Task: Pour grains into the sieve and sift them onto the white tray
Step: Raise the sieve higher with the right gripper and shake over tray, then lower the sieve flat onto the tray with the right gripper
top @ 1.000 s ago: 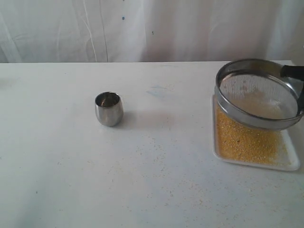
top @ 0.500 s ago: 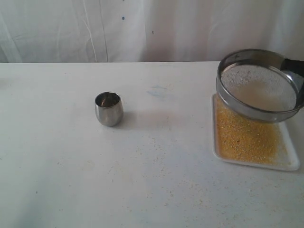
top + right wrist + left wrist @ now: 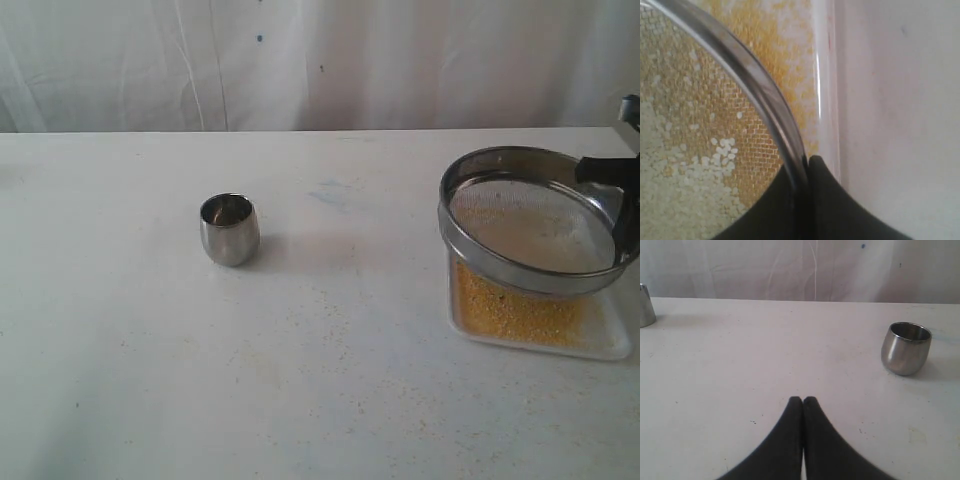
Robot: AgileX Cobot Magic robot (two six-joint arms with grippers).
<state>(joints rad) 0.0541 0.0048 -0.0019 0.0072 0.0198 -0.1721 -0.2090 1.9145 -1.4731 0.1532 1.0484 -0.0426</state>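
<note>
The steel sieve (image 3: 530, 222) hangs tilted above the white tray (image 3: 610, 345) at the right of the table. My right gripper (image 3: 805, 162) is shut on the sieve's rim (image 3: 760, 90), one finger inside and one outside. Pale whitish grains (image 3: 670, 175) lie on the mesh. Golden-yellow grains (image 3: 510, 310) cover the tray below. In the exterior view the right gripper (image 3: 622, 190) shows at the right edge. My left gripper (image 3: 803, 401) is shut with nothing in it, hovering low over the table, well short of the small steel cup (image 3: 905, 348).
The small steel cup (image 3: 229, 229) stands upright at the table's middle left. Part of another steel object (image 3: 645, 306) shows at the edge of the left wrist view. A white curtain hangs behind the table. Scattered grains speckle the tabletop (image 3: 330, 340).
The sieve rose and moved back half a second ago, then dropped and shifted left toward the tray's near side. The cup and the left gripper have not moved.
</note>
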